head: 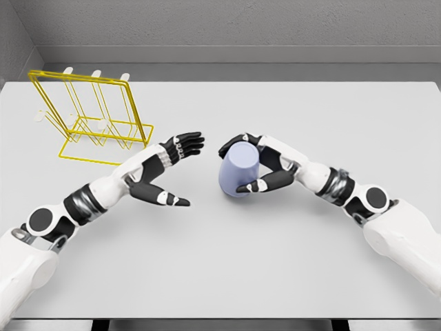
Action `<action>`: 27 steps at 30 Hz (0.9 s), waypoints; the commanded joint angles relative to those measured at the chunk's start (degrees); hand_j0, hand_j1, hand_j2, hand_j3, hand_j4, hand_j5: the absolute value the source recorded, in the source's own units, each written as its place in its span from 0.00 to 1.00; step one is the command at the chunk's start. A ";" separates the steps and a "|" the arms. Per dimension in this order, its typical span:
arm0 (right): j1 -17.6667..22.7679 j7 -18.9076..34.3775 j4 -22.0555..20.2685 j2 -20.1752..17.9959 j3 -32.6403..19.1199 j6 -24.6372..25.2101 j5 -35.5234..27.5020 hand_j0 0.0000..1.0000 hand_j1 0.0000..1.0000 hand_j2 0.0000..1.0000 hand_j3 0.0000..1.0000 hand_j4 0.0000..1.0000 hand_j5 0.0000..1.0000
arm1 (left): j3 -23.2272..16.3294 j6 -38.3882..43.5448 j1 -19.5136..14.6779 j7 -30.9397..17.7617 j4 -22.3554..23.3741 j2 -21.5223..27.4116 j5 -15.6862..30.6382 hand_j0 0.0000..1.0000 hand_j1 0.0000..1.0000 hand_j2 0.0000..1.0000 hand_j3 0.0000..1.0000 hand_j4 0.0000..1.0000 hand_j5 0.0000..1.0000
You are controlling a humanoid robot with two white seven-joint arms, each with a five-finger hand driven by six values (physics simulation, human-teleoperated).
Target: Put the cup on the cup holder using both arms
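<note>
A pale lavender cup [238, 169] sits near the middle of the white table [275, 269], standing with its base facing up. My right hand [249, 164] is wrapped around it, fingers over the far side and thumb [256, 185] at the near side. The yellow wire cup holder [93, 118] with white-tipped pegs stands at the far left of the table. My left hand [180, 169] hovers between the holder and the cup, palm facing the cup, fingers [186, 145] spread, holding nothing, a short gap left of the cup.
The table's back edge stands a little short of a grey wall [234, 27]. The holder's base frame [76, 153] lies just behind my left forearm [103, 189].
</note>
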 commanded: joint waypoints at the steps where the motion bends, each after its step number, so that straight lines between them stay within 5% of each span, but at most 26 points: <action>1: -0.09 -0.01 2.40 1.09 0.70 0.10 -0.20 0.61 0.61 0.61 0.61 0.61 0.61 | 0.29 0.11 -0.09 -0.01 0.97 -0.07 0.34 1.00 1.00 1.00 1.00 1.00 1.00; 8: -0.36 -0.01 6.09 3.46 1.67 0.10 1.91 0.63 0.63 0.63 0.63 0.63 0.63 | 0.29 0.37 0.00 -0.01 1.32 -0.25 0.34 1.00 1.00 1.00 1.00 1.00 1.00; 21: -0.53 -0.01 6.09 5.48 2.46 0.62 2.88 0.63 0.63 0.63 0.63 0.63 0.63 | 0.38 0.28 -0.09 0.08 3.52 -1.12 0.34 1.00 1.00 1.00 1.00 1.00 1.00; 27: -0.97 -0.01 6.53 5.66 2.55 1.06 4.20 0.79 0.79 0.79 0.79 0.79 0.79 | 1.26 0.28 -0.09 0.08 6.77 -1.56 0.42 1.00 1.00 1.00 1.00 1.00 1.00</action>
